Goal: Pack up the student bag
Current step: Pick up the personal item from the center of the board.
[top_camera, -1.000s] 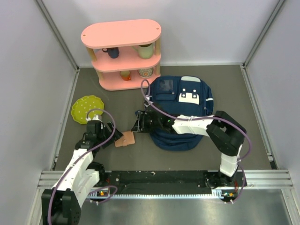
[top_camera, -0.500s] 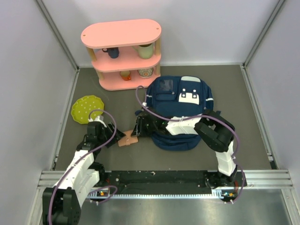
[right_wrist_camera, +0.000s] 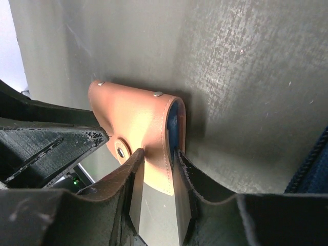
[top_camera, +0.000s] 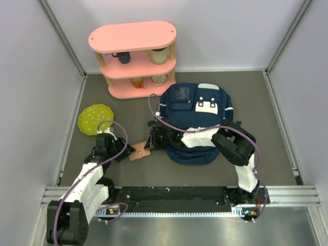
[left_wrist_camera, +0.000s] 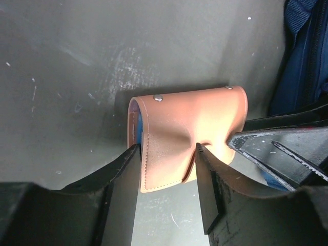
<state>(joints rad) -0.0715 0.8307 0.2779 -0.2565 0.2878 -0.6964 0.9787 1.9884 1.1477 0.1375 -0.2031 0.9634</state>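
A tan leather wallet (top_camera: 139,152) is held just above the dark mat, between my two grippers, left of the student bag. My left gripper (top_camera: 128,150) is shut on the wallet's flap (left_wrist_camera: 189,118), with a finger on each side (left_wrist_camera: 164,154). My right gripper (top_camera: 149,145) is shut on the wallet's opposite edge (right_wrist_camera: 133,118), with its fingers pinching the leather (right_wrist_camera: 158,159). The student bag (top_camera: 200,110), navy with white patches, lies flat at centre right. Its fabric shows at the edge of the left wrist view (left_wrist_camera: 302,61) and the right wrist view (right_wrist_camera: 312,164).
A pink three-tier shelf (top_camera: 133,56) holding cups stands at the back left. A green dotted plate (top_camera: 95,119) lies behind my left gripper. Grey walls close in the mat on three sides.
My right gripper moved slightly down from beside the wallet to its edge and closed on it. The left gripper and wallet stayed nearly in place.
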